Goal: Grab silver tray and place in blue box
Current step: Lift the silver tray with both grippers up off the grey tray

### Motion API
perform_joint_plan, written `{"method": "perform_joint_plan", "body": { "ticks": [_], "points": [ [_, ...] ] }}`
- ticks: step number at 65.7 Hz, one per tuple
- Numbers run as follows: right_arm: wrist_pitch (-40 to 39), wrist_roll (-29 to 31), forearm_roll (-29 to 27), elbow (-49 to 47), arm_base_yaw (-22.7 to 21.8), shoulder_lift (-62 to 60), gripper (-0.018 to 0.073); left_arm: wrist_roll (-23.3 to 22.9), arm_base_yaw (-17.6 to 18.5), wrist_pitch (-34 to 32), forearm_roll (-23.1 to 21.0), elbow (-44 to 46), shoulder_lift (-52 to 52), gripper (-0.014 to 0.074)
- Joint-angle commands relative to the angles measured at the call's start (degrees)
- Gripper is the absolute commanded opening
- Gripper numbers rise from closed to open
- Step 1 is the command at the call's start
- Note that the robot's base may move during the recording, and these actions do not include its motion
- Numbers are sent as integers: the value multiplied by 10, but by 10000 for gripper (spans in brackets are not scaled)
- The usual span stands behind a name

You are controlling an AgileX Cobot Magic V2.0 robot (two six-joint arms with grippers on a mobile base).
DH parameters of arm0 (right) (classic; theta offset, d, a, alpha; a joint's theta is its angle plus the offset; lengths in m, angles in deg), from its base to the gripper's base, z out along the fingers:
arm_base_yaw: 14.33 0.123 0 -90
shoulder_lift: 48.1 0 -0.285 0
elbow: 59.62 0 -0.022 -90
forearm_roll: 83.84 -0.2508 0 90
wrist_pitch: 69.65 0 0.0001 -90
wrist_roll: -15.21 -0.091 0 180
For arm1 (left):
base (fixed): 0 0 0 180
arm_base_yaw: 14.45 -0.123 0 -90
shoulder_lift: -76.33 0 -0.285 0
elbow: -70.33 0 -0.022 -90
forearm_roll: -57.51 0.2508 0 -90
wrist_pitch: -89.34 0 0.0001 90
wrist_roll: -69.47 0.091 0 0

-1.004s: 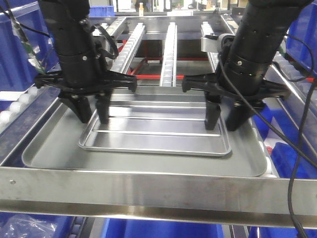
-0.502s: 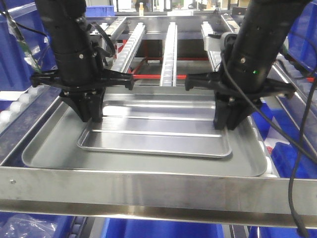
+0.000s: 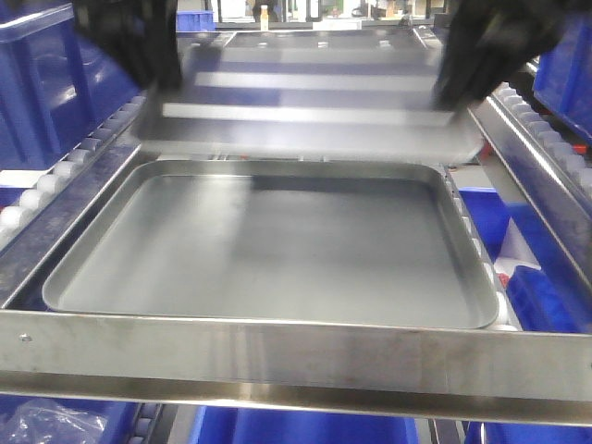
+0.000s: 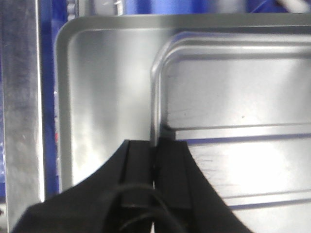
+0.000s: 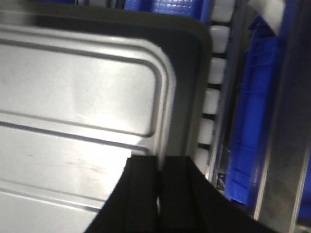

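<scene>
The silver tray (image 3: 305,111) is blurred and hangs in the air above the larger dull grey tray (image 3: 259,250), tilted with its near edge low. My left gripper (image 3: 155,74) is shut on its left rim, and my right gripper (image 3: 455,88) on its right rim. In the left wrist view the gripper (image 4: 156,143) pinches the rim of the silver tray (image 4: 233,97). In the right wrist view the gripper (image 5: 160,160) pinches the rim of the tray (image 5: 77,97). A blue box (image 3: 37,92) stands at the left.
The grey tray lies in a metal frame with a wide front rail (image 3: 296,356) and roller tracks (image 3: 55,180) along both sides. More blue crates stand at the right (image 3: 566,65) and below the front rail (image 3: 305,430).
Both grippers went from open astride the silver tray's side rims to shut on them. They then lifted the tray up off the grey tray.
</scene>
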Motion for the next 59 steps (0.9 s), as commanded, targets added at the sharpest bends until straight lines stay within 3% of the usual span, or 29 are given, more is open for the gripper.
{"method": "perform_joint_plan", "body": {
  "ticks": [1,12,18,59],
  "points": [
    [14,-2,43,-15,4,-50,60,-18,32,5,36,17,44,-102],
    [45,-2,56,-15,20,-94,60,-74,102,53,88,30,47,-102],
    [52,-3,58,-15,22,-108,60,-89,120,66,99,41,47,-102],
    [67,-3,60,-15,22,-115,60,-89,127,70,100,45,45,-104]
  ]
}}
